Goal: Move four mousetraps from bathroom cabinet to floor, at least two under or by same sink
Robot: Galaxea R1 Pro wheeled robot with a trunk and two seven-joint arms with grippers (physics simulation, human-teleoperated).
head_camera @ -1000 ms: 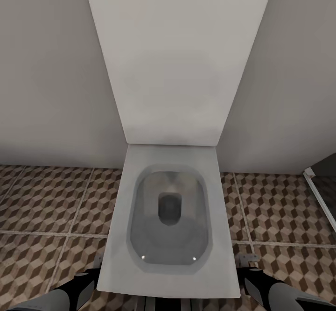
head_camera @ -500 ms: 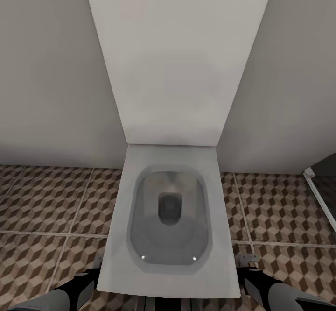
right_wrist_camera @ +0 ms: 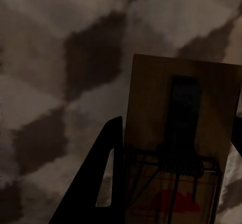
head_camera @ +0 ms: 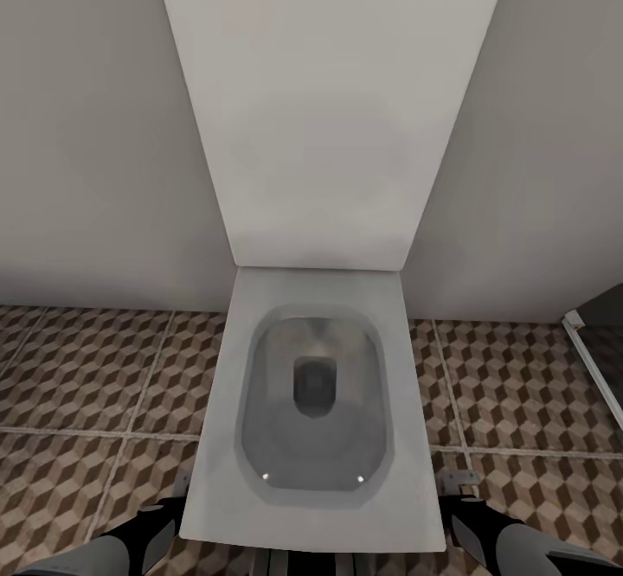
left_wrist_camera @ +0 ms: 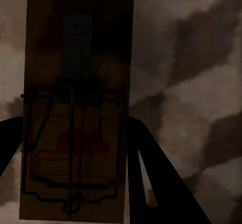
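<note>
Head view is showing a white square toilet (head_camera: 320, 403) filling the centre, with the bathroom floor (head_camera: 86, 403) spreading to both lower sides. Left gripper (left_wrist_camera: 73, 148) is clamping a mousetrap (left_wrist_camera: 75, 82) between its dark fingers (left_wrist_camera: 151, 173). Right gripper (right_wrist_camera: 174, 183) is clamping a second mousetrap (right_wrist_camera: 176, 113), both hanging over cube-patterned tiles.
</note>
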